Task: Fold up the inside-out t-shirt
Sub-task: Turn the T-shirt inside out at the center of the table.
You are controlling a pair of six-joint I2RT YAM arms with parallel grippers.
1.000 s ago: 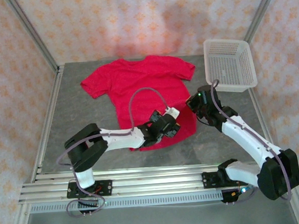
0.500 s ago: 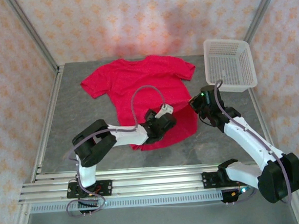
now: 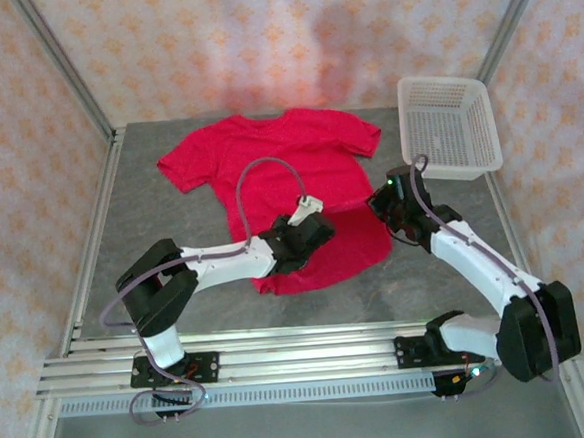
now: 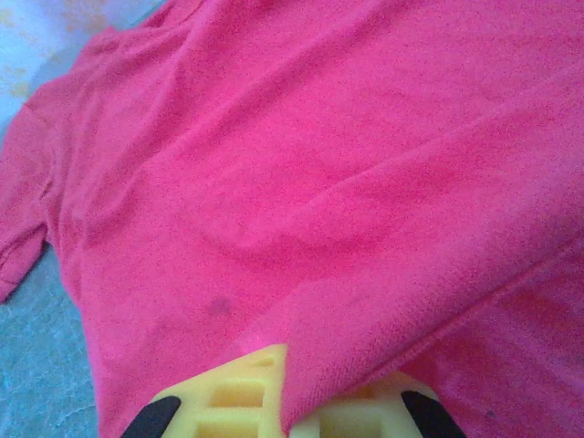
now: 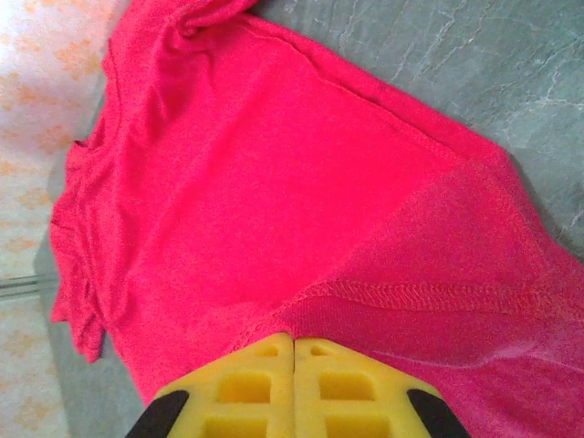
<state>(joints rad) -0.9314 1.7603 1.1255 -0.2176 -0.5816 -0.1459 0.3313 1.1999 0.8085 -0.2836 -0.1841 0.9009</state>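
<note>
Crimson-red short-sleeved soft-fabric t-shirt [image 3: 268,165] lies spread on the grey table [image 3: 152,229], collar farthest from the arms. Left gripper [image 4: 287,403] is clamped on a fold of the near hem. Right gripper [image 5: 294,363] pinches the hem's right part. The hem's upper layer is held up off the lower one. Next, the right one should open and grip again while the left keeps its hold.

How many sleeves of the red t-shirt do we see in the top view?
2. The left sleeve spreads at the far left of the t-shirt; the right sleeve at the far right, close to the white basket. Neither is hidden.
</note>
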